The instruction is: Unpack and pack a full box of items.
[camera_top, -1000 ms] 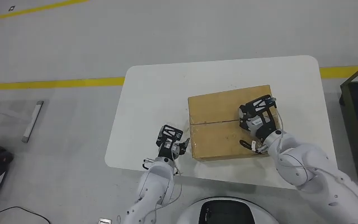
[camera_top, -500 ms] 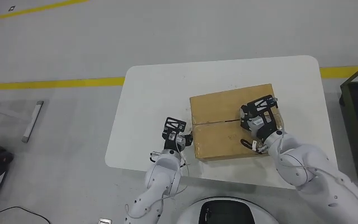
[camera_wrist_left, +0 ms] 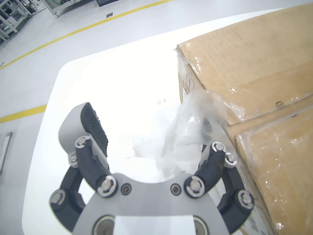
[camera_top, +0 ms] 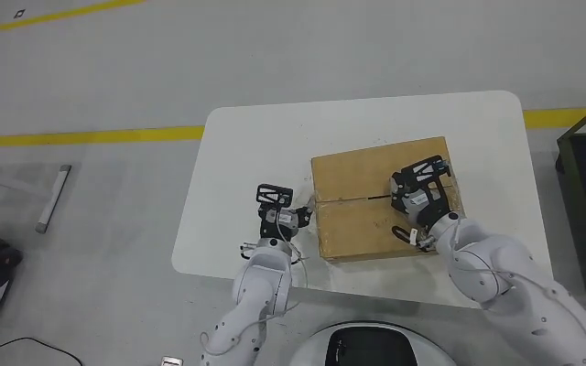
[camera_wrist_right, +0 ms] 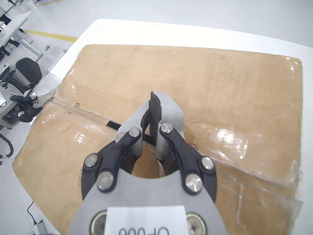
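Note:
A brown cardboard box (camera_top: 357,174) lies shut on the right half of the white table (camera_top: 247,156), with clear tape over its middle seam. My right gripper (camera_top: 412,188) rests on the lid, shut, its tips (camera_wrist_right: 152,106) over the seam beside a small dark slit (camera_wrist_right: 113,124). My left gripper (camera_top: 300,216) stands open at the box's left end, at the seam. In the left wrist view a crumpled strip of clear tape (camera_wrist_left: 188,128) hangs off the box (camera_wrist_left: 256,57) edge and hides one finger; the other finger (camera_wrist_left: 94,128) stands wide apart.
The table's left half and far edge are bare. A dark cabinet (camera_top: 572,165) stands off the table's right edge. On the floor to the left lies a grey bar (camera_top: 52,197). The left gripper (camera_wrist_right: 24,99) shows in the right wrist view.
My left gripper moved up along the table to the box's left end and turned. The box shifted slightly to the right. The right gripper stayed on the lid.

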You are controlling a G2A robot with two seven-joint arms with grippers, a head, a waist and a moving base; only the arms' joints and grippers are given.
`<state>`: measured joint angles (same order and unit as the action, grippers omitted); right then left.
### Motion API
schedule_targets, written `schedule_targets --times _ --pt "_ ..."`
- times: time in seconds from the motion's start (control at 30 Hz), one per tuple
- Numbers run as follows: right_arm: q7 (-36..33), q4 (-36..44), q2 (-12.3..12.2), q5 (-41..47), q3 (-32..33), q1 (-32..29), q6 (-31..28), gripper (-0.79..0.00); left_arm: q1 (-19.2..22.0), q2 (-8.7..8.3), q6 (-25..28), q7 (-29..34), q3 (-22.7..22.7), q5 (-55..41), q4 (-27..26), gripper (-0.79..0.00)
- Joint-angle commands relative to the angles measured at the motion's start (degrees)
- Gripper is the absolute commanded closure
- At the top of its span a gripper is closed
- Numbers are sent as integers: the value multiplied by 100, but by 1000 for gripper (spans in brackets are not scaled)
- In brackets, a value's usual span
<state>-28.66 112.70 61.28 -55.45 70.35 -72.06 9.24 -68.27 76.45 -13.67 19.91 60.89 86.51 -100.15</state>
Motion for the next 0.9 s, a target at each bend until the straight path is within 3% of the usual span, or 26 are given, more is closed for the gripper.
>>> schedule_targets --times 0.0,0.5,0.67,0.87 --pt "-9 -11 10 1 2 6 -7 0 -13 9 -39 -25 31 3 -53 -785" --pt "-42 -39 95 -41 16 73 -15 0 -37 98 20 57 -6 50 -655 -785" --pt "186 163 119 46 212 -2 161 0 209 168 52 396 -287 375 -696 -785" --pt "402 555 104 262 999 -234 516 0 698 309 56 776 -738 646 -663 -785"
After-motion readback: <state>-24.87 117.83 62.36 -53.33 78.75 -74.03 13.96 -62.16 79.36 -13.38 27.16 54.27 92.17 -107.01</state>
